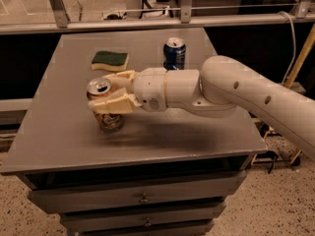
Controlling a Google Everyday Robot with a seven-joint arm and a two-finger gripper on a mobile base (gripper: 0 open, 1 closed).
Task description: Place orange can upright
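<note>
The orange can (105,107) stands upright on the left part of the grey table (59,136), its silver top with pull tab facing up. My gripper (104,94) reaches in from the right at the can's upper half. One cream finger (114,103) lies along the can's near side and the other (119,76) along its far side, both now opening. The can's lower part shows below the fingers and rests on the table.
A smooth blue can (174,53) stands upright at the back of the table. A green and yellow sponge (110,60) lies at the back left. My white arm (236,95) spans the right half of the table. Drawers (142,198) are below the front edge.
</note>
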